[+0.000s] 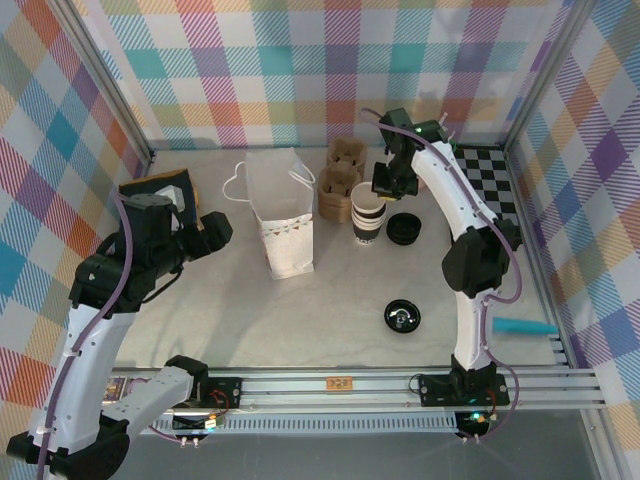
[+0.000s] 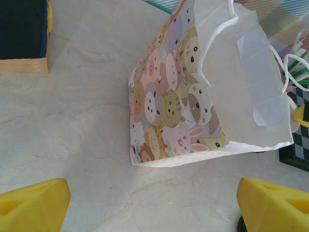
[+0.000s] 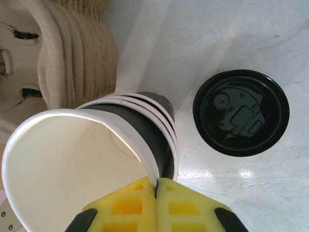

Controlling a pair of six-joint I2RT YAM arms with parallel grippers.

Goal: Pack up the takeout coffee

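Reaching forward, right pincer [image 3: 156, 184] pinches top cup [image 3: 63, 159] rim | left pincer [image 2: 153, 195] agape

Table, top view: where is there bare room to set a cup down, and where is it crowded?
Widest bare patch: the front centre, bordered by the paper bag, the loose lid and the near rail. Crowded: right of the bag, where carriers, cup stack, a second lid and the right gripper, shut on the stack's rim, cluster.

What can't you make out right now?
Floor of the paper bag: top external, its own walls hide it.
Lower cups of the cup stack: right wrist, the top cup covers them.
Body of the left gripper: left wrist, bottom edge cuts it off.
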